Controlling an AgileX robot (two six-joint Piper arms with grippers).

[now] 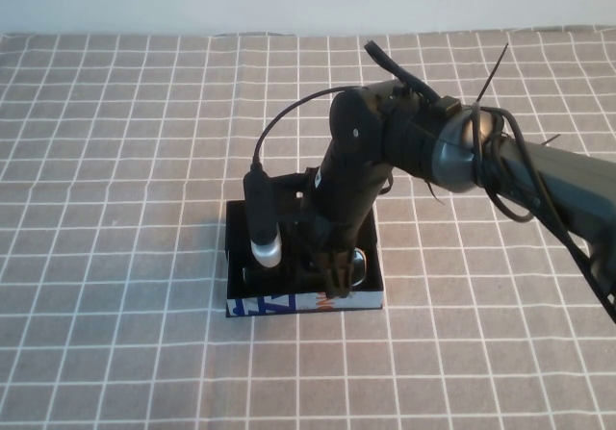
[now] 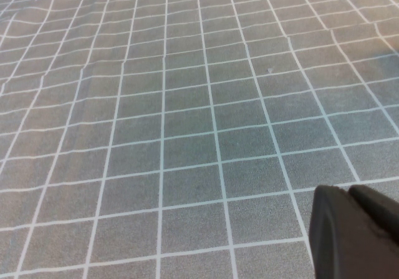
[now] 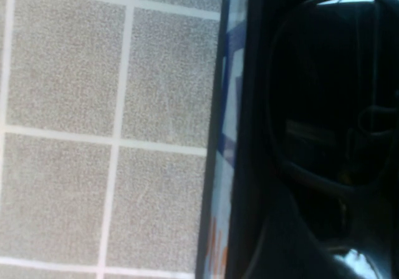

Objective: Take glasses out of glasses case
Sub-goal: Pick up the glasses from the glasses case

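Right gripper: the right gripper (image 1: 337, 274) is being held low inside the glasses case (image 1: 243, 307), with its fingers pointing down near the case's front wall; whether they are spread or closed cannot be told, as they are being merged with the dark interior.
Left gripper: the left gripper (image 2: 355, 232) is being kept away from the work, over bare checked tablecloth (image 2: 187, 135); only a dark corner of it is being shown, so its opening cannot be told, and it is not being seen in the high view.
Glasses: the glasses (image 3: 324, 98) are being seen lying inside the case, one dark lens and thick rim being shown close up in the right wrist view, just behind the printed white front edge (image 3: 225, 135).
Step in hand: the reach into the case for a grasp is judged to be under way; no lift is being shown.
Next move: a firm pinch on the frame is being called for, then a straight rise clear of the case walls.
Hidden: most of the glasses and the case's middle are being covered by the right arm in the high view; contact between fingers and frame cannot be confirmed.
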